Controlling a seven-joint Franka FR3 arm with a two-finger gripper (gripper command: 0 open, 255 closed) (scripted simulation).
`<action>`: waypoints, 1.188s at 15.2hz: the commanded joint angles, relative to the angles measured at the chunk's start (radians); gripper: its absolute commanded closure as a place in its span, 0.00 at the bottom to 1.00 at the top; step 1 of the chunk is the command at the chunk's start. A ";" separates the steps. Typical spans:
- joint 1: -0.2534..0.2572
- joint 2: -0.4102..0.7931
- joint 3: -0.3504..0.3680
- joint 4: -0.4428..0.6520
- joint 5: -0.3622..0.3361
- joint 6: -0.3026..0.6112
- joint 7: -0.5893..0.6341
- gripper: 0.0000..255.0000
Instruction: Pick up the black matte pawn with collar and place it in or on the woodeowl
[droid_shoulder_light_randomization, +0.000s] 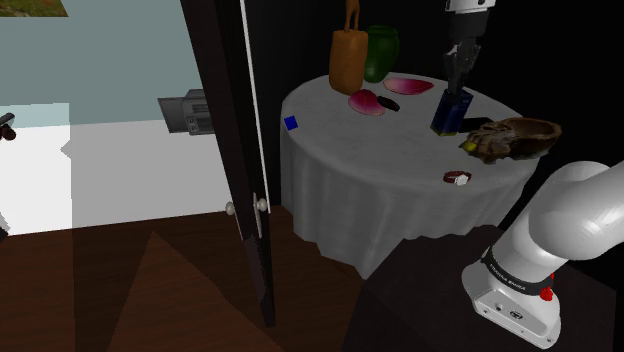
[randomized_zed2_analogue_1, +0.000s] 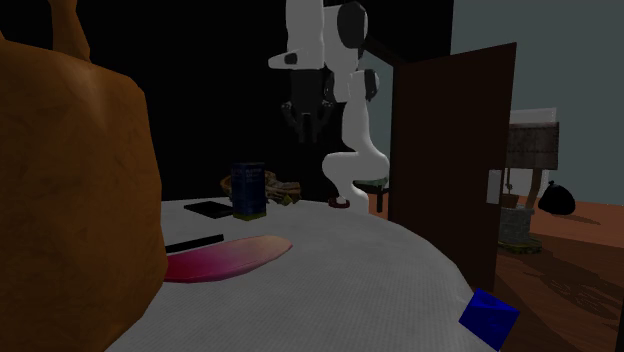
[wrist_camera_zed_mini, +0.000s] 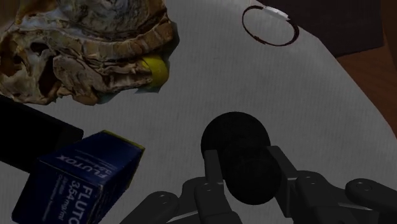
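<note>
The gripper (wrist_camera_zed_mini: 245, 170) hangs above the round table (droid_shoulder_light_randomization: 380, 160), which is covered with a white cloth. Its two fingers (wrist_camera_zed_mini: 287, 175) are closed around the black pawn (wrist_camera_zed_mini: 236, 143). In the wrist view the pawn's round head stands exactly between them, and they press on it from both sides.

Beyond the fingers, to one side, lies the brown bowl (wrist_camera_zed_mini: 83, 51) with a rough, gnarled rim. It is apart from the pawn and rests on the cloth. A small yellow thing (wrist_camera_zed_mini: 156, 70) touches the bowl's edge on the side that faces the fingers. Just beside the fingers, on the same side as the bowl, stands a dark blue box (wrist_camera_zed_mini: 76, 184) with white letters. A flat black thing (wrist_camera_zed_mini: 28, 137) lies between this box and the bowl.

On the other side, well ahead of the fingers, a thin dark bracelet (wrist_camera_zed_mini: 270, 22) with a white clasp lies near the table's edge.

In the shoulder view the gripper (droid_shoulder_light_randomization: 461, 85) is directly over the blue box (droid_shoulder_light_randomization: 452, 110) — the bowl (droid_shoulder_light_randomization: 515, 138) is close to it, toward that view's right. Farther from the fingers stand an orange jug (droid_shoulder_light_randomization: 347, 55) and a green vase (droid_shoulder_light_randomization: 381, 50).
</note>
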 joint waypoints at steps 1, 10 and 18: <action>-0.021 -0.035 -0.032 -0.023 -0.032 -0.006 -0.047 1.00; -0.099 -0.114 -0.181 -0.040 -0.167 -0.025 -0.249 1.00; -0.138 -0.127 -0.285 -0.042 -0.247 0.000 -0.371 1.00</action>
